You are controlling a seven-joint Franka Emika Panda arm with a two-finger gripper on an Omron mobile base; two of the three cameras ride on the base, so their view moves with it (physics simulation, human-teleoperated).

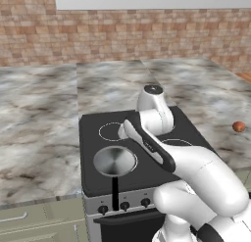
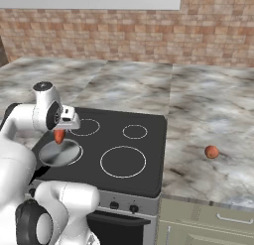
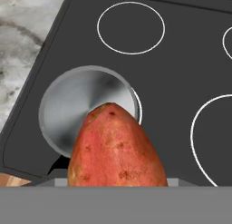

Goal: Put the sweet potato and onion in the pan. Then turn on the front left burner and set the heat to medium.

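Task at an early stage. Sweet potato (image 3: 117, 148) carried in the air above the stovetop (image 2: 144, 154), hanging tip-down over the right rim of the pan (image 1: 114, 161), not yet released; pan empty, resting on the front left burner (image 3: 138, 110), of which a sliver of white ring shows past the pan's right edge, black handle pointing toward the near edge of the stove. Onion (image 2: 212, 152) lying on the marble table (image 2: 208, 110) to the right of the stovetop, well apart from the pan, untouched. Pincer (image 2: 60, 133) closed on the sweet potato, jaws partly apart at the tuber's width, upper end of the tuber between them. Left to do, judging from this layout: lowering and releasing the tuber into the pan, fetching the onion, then turning a knob (image 1: 103, 209) on the stove's front panel to medium.
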